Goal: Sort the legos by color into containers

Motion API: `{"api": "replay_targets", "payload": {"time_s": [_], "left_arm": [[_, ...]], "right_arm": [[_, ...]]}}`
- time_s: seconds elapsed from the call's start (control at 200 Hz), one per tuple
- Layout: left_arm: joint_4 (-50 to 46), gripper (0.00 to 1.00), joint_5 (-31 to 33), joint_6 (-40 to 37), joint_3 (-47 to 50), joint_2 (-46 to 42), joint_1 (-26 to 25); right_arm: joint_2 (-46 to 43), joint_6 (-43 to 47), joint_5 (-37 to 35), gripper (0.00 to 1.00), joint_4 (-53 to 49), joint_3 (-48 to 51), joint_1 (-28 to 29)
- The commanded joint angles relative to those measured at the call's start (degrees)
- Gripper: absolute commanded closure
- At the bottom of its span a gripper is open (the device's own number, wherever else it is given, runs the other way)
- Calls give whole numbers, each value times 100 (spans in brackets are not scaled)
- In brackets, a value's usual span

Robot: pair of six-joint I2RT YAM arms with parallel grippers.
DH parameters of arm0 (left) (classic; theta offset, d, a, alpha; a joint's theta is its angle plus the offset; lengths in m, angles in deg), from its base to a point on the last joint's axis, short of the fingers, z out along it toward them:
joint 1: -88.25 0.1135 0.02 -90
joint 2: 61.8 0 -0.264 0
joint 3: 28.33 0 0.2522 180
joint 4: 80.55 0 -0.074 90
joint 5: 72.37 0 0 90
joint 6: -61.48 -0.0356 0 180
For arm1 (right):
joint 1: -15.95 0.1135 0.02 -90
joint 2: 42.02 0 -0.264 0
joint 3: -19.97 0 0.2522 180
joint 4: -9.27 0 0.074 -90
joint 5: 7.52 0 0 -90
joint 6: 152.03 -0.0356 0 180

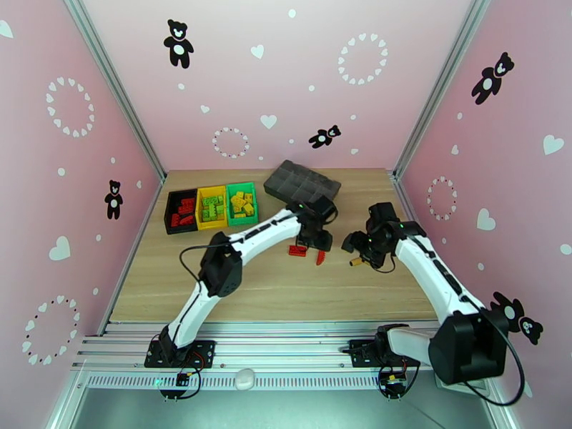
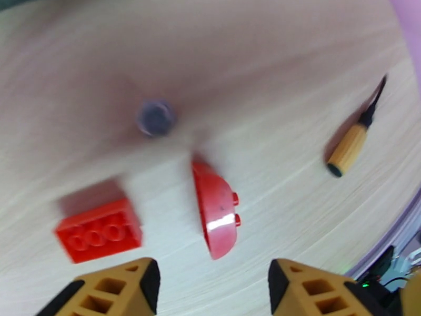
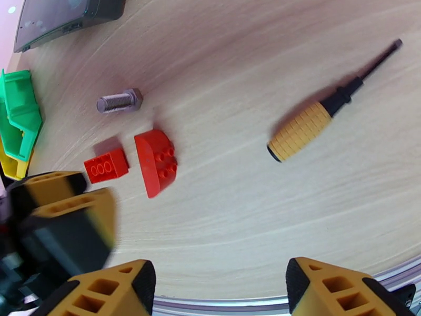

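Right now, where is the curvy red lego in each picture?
Top external: curved red lego near the centre, just right of the rectangular red brick.
Left wrist: centre, slightly low.
Right wrist: left of centre.
Shared landmark: that rectangular red brick, always on its left.

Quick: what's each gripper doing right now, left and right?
Left gripper: open, holding nothing.
Right gripper: open, holding nothing.

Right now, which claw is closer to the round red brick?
Left. The left claw hangs just above the round red brick. The right claw is farther off to the brick's right, over by the screwdriver.
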Motion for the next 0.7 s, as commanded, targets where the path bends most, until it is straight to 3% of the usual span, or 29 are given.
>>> {"api": "replay_targets", "payload": {"time_s": [0.0, 0.2, 0.696], "left_arm": [[-377, 40, 262, 3, -328, 289, -81], [-464, 41, 427, 70, -697, 687, -227], [-549, 57, 527, 275, -1195, 1208, -260]], "right_arm": [[-271, -88, 98, 30, -202, 167, -9], [-571, -105, 174, 30, -312, 381, -13], [-1068, -110, 243, 31, -525, 587, -10]]}}
